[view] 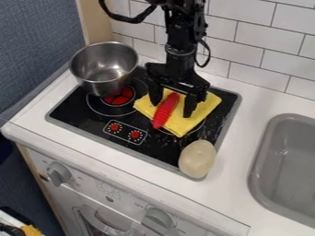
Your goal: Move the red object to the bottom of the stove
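Red object (166, 111) lies on the folded yellow cloth (205, 104), right of the middle of the stove (157, 148), between the wide-spread fingers of the claw (173, 109). It looks light and fairly firm, its ridges likely giving grip; best pinched across its narrow middle, clear of the cloth, which could bunch. The pale oval piece (197, 159) crowds the near right corner; the metal pot (102, 82) sits toward the far left.

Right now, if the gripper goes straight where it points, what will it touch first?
The gripper would probably meet the yellow cloth, its fingertips either side of the red object; exact height is unclear.
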